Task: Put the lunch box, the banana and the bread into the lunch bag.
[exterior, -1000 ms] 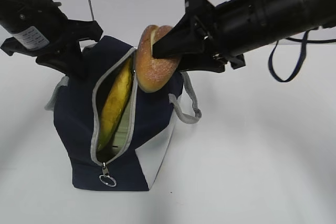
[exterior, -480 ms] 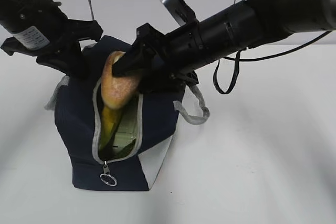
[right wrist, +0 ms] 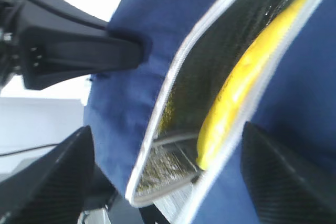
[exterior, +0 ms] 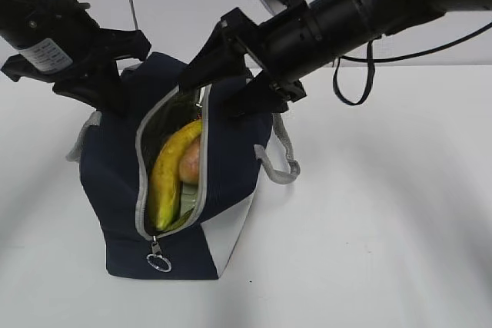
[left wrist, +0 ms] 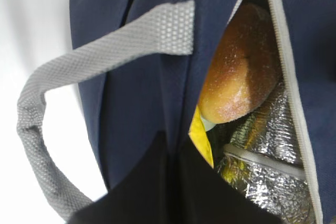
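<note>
The navy lunch bag [exterior: 115,182] stands with its zipper open. The banana [exterior: 164,182] lies along the opening, and the bread [exterior: 191,160] sits inside beside it. A pale green strip of the lunch box [exterior: 187,203] shows beneath them. My left gripper [exterior: 112,94] is shut on the bag's fabric edge and holds the left side up. My right gripper [exterior: 209,99] is open and empty just above the opening. The left wrist view shows the bread [left wrist: 241,72], a sliver of banana [left wrist: 199,136] and the closed fingers [left wrist: 152,192]. The right wrist view shows the banana [right wrist: 244,80] between its spread fingers [right wrist: 52,182].
The bag's grey handles hang at the sides [exterior: 278,165], one also in the left wrist view [left wrist: 79,59]. The ring pull [exterior: 157,263] hangs at the front. A black cable [exterior: 354,82] loops under the right arm. The white table [exterior: 384,228] stretches to the right.
The right gripper lowered the bread into the bag, let it go and opened. The bread now lies inside beside the banana. The left gripper has not moved.
</note>
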### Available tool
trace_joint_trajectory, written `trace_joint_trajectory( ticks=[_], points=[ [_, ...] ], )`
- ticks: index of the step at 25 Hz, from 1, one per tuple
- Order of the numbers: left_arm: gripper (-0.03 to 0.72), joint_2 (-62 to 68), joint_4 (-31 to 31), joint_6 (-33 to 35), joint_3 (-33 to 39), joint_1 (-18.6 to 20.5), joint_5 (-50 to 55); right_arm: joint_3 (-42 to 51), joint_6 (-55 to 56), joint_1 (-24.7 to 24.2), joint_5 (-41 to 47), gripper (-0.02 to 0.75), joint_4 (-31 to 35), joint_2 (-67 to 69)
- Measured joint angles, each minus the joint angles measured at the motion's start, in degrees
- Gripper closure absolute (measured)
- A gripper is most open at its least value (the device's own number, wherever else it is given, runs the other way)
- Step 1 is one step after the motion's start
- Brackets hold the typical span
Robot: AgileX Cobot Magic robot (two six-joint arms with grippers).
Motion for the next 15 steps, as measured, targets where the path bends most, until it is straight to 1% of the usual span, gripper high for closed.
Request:
trace_joint_trajectory(
  ticks=[3, 9, 12, 15],
  points=[
    [0.691, 0.00, 0.00, 0.00, 0.00, 0.00, 0.00, -3.05, 2.29, -1.66, 3.33, 0.111, -4.57, 0.00],
    [0.691, 0.00, 0.00, 0.00, 0.00, 0.00, -0.04, -5.40, 5.32, -1.95, 5.40, 0.144, -12.58, 0.00],
    [0.691, 0.00, 0.00, 0.00, 0.00, 0.00, -0.06, -5.40, 6.74, -1.95, 5.55, 0.146, -15.71, 0.00],
    [0.691, 0.00, 0.00, 0.00, 0.00, 0.00, -0.06, -5.40, 7.72, -1.95, 5.68, 0.147, -16.98, 0.00]
  ],
)
